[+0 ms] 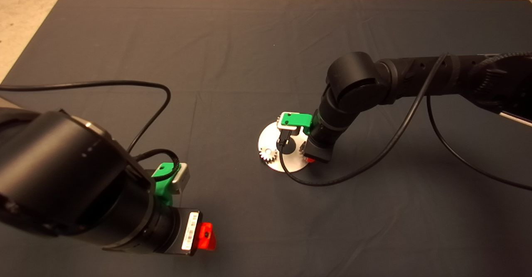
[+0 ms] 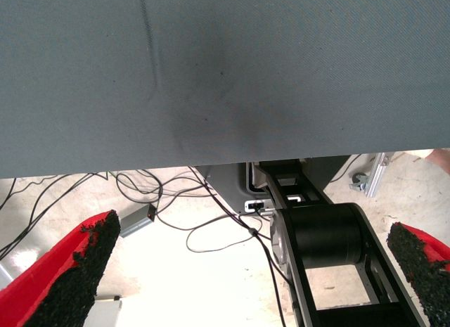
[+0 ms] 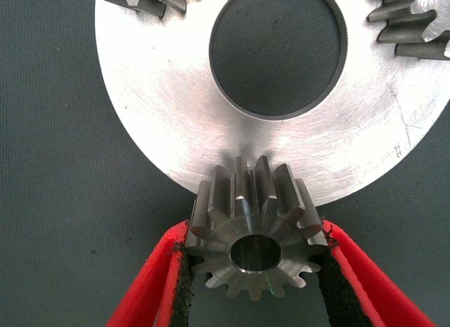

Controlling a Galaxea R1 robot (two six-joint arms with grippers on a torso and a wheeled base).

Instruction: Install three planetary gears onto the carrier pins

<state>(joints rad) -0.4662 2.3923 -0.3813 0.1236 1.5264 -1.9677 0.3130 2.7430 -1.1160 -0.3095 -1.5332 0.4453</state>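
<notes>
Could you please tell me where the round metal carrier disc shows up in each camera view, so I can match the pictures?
Head view: the carrier disc lies mid-mat, under the right gripper.
Left wrist view: not in it; only mat and floor beyond.
Right wrist view: it fills the upper part, beyond the held gear.
Shared landmark: the disc's large centre hole.

The right gripper (image 3: 254, 271) pointed down near centre, fingers clamped; the left gripper (image 2: 246, 271) waited, spread wide, at seven o'clock.
</notes>
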